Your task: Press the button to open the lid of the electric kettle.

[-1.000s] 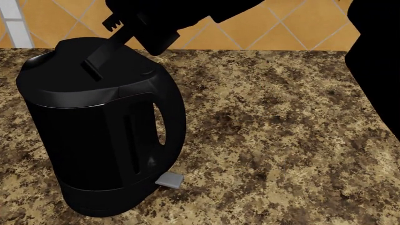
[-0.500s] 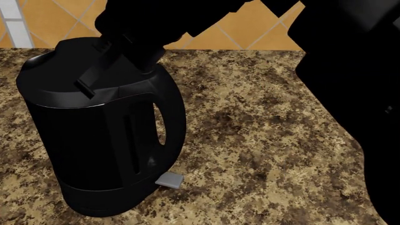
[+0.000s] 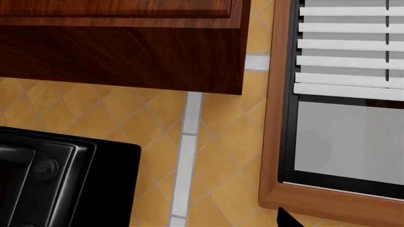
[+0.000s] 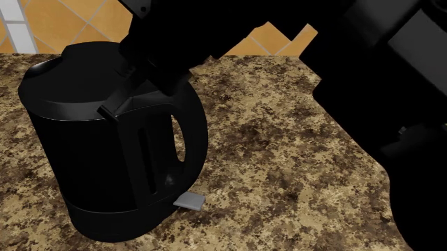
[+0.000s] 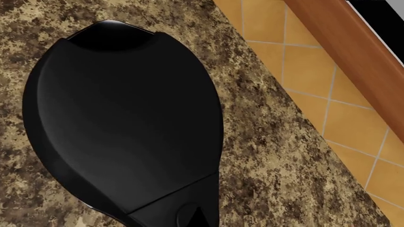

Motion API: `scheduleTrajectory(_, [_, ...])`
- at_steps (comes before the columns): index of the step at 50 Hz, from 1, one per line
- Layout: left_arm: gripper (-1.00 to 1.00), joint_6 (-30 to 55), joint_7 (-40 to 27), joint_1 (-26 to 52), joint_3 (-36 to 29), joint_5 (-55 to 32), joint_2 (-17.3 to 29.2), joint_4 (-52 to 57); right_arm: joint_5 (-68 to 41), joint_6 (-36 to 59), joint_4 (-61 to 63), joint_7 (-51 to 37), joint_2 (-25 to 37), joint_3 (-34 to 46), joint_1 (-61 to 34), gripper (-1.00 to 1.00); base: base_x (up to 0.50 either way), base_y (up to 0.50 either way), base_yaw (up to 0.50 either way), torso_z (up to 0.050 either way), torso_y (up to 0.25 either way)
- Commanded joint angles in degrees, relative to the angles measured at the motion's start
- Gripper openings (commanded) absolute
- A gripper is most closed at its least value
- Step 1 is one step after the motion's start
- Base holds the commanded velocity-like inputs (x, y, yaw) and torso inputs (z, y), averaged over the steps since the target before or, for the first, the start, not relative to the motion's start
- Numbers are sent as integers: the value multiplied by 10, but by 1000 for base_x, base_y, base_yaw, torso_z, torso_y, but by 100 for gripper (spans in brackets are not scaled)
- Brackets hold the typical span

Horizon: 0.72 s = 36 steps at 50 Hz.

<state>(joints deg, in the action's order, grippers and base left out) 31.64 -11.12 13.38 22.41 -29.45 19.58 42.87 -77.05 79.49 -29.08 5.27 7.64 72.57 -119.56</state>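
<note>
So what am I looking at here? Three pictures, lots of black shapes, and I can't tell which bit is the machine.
These are simulator renders from a two-armed robot. One camera sits on its head, one near each hand. In the head view, the tall black jug is an electric kettle standing on a speckled stone counter. The black shapes reaching in from above are the robot's right arm, its right gripper down at the lid's handle end, where the button sits. It holds nothing. The right wrist camera looks straight down on that lid. The left wrist camera points elsewhere, at a wooden cabinet, a window and a black appliance.
</note>
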Motion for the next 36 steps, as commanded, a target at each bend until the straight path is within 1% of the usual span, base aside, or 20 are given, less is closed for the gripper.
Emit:
scheduleTrajectory(1, [100, 0, -3, -2, 4, -5, 2, 3, 10, -8, -8, 11, -8, 17, 9, -100, 0, 0, 0, 0, 0])
scheduleTrajectory(19, [100, 0, -7, -5, 15, -17, 6, 7, 16, -13, -3, 17, -21, 41, 34, -100, 1, 0, 0, 0, 0])
scheduleTrajectory(36, [100, -4, -10, -5, 8, -15, 9, 5, 14, -7, -1, 11, -17, 52, 37, -100, 2, 0, 1, 0, 0])
